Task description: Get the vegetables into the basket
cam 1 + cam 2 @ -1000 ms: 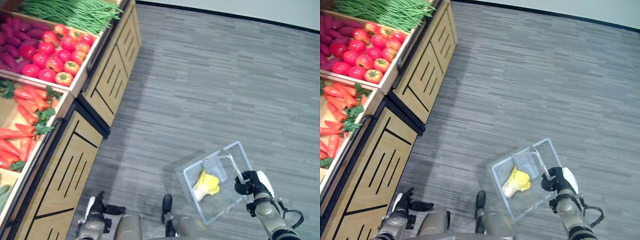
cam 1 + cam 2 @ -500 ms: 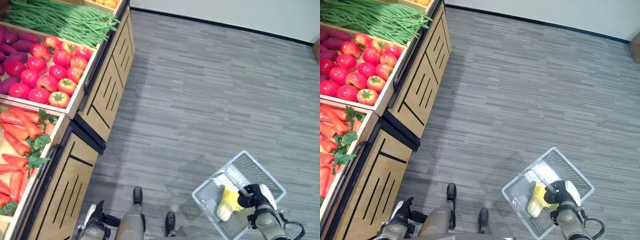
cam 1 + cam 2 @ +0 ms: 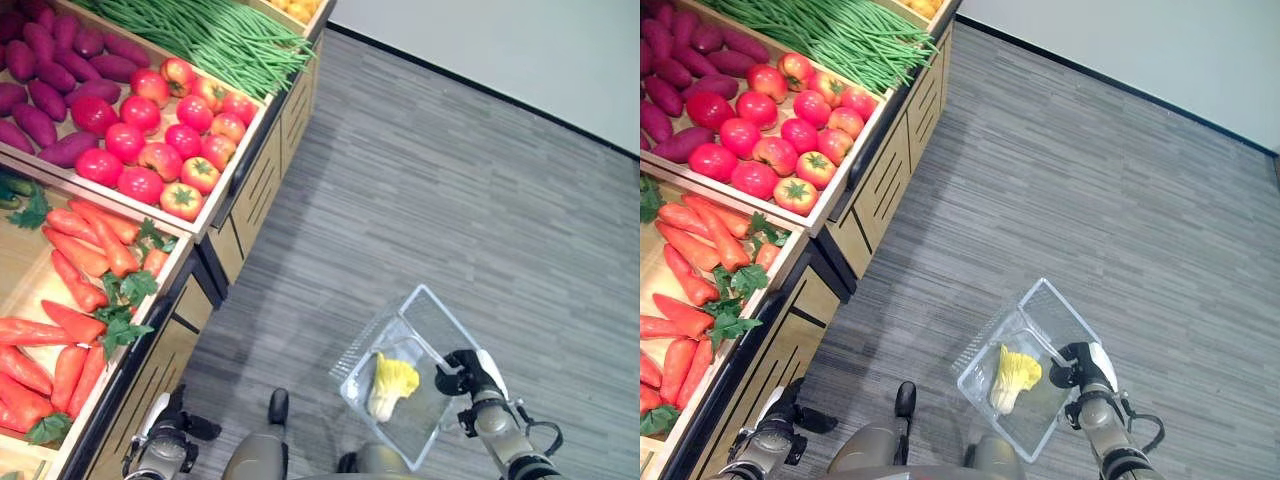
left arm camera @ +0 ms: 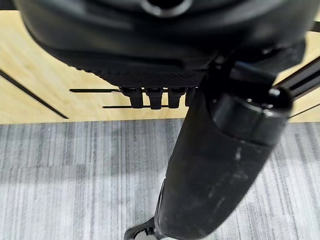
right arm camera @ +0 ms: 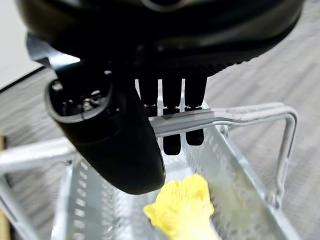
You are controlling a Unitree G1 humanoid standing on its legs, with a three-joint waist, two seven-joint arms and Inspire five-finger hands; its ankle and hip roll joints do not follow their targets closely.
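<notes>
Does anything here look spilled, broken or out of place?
Nothing stands out. The red tomatoes, orange carrots and green beans lie in their wooden crates, and the clear wire basket hangs from the right hand with a yellow-green cabbage inside.

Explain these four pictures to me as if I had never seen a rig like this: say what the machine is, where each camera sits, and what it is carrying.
This is a two-legged robot with two arms that end in dark hands. Two pictures come from a stereo camera on its head, looking down; the other two come from a camera on each wrist, looking along that hand.

The head views show a wooden produce stand on the robot's left, holding green beans, tomatoes, purple sweet potatoes and carrots. The floor is grey.

The right hand carries a clear basket; in the right wrist view its fingers curl round the basket's metal handle. One yellow-green leafy vegetable lies in the basket.

The left hand hangs low beside the stand with its fingers open, holding nothing.
</notes>
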